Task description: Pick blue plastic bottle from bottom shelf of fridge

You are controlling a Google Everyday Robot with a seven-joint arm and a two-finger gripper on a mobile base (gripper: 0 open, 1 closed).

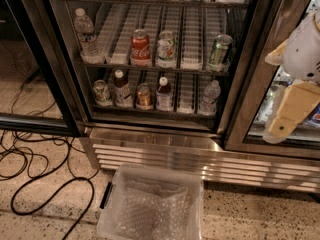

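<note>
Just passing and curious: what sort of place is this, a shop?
Probably a test lab or office pantry rather than a shop: a glass-door drinks fridge stocked only sparsely, loose cables trailing on the floor, a clear plastic bin set before it, and the robot's tool hanging at the right edge.
</note>
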